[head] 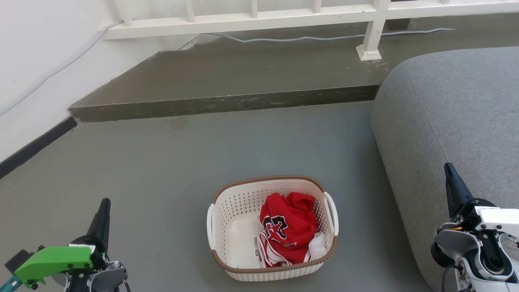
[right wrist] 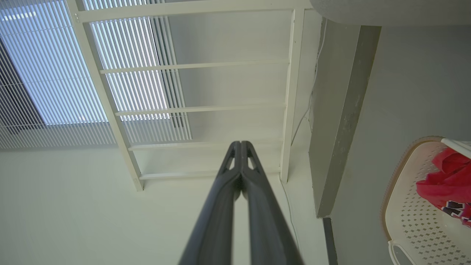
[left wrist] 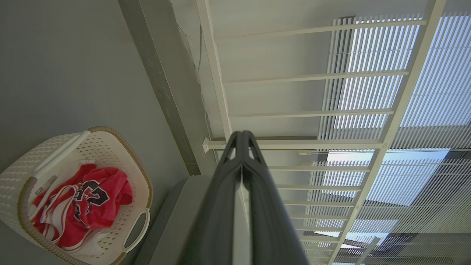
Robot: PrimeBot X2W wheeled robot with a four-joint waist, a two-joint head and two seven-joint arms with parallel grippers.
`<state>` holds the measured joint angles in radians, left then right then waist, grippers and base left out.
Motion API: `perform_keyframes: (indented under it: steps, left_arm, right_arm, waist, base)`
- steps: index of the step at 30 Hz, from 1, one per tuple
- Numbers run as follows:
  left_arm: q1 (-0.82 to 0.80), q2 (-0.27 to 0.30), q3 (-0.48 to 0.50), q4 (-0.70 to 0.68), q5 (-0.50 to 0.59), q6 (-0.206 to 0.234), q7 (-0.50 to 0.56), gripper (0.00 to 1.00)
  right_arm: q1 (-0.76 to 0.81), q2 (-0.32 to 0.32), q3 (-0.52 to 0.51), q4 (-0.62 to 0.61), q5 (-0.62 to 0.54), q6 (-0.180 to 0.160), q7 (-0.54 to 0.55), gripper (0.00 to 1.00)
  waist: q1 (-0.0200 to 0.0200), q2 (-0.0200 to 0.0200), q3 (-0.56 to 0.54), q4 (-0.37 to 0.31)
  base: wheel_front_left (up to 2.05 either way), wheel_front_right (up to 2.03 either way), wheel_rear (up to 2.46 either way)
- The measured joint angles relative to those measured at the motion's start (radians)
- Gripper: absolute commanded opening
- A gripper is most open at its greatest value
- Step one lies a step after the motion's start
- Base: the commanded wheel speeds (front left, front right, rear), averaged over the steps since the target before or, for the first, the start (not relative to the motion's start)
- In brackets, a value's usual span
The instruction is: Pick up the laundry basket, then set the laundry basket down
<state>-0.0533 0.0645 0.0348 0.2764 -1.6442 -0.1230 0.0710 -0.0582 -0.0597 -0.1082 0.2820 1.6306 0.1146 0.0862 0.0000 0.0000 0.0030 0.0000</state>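
One cream-white perforated plastic laundry basket point(head: 239, 207) with a brown woven-look rim is sitting upright on the grey floor point(head: 174, 162), low in the middle of the head view. A crumpled red jersey point(head: 290, 227) with white trim and dark lettering is lying inside it. The jersey is bunching toward the right half and leaving the white bottom on the left bare. One white loop handle point(head: 209, 227) is standing on the left short side and another point(head: 332, 215) on the right.

Seen from the left wrist, the laundry basket point(left wrist: 22, 165) is showing at the lower left with the red jersey point(left wrist: 92, 198) in it. From the right wrist, its wall point(right wrist: 412, 217) is showing at the right edge.

Both grippers are hanging well apart from the basket. The left gripper point(head: 105, 202) point(left wrist: 242, 134), backed by a green housing point(head: 54, 259), is hovering to the basket's left, its jaws pressing together on nothing. The right gripper point(head: 447, 166) point(right wrist: 240, 143) is hovering to the basket's right, in front of a rounded grey fabric sofa point(head: 454, 113), its jaws likewise meeting and empty.

Beyond the basket, a dark concrete step point(head: 227, 77) is rising from the floor and carrying a white railing point(head: 251, 22). A pale cable point(head: 324, 38) is trailing along the step, and a white wall point(head: 32, 61) is closing the left side.
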Motion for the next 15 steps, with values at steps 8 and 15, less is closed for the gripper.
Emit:
perform_keyframes:
  steps: [8,15]
  left_arm:
    - [0.000,0.000,0.000,0.000,0.000,0.000,0.000,0.00]
    - [0.000,0.000,0.001,0.000,0.000,0.000,0.007,0.00]
  right_arm:
    - [0.000,0.000,-0.001,0.000,0.000,0.000,0.003,0.00]
    - [0.000,0.000,-0.001,0.000,0.000,0.000,0.003,0.00]
  waist:
    - [0.0000,0.0000,0.000,0.000]
    - [0.0000,0.0000,0.000,0.000]
  base:
    - [0.00,0.00,0.00]
    - [0.00,0.00,0.00]
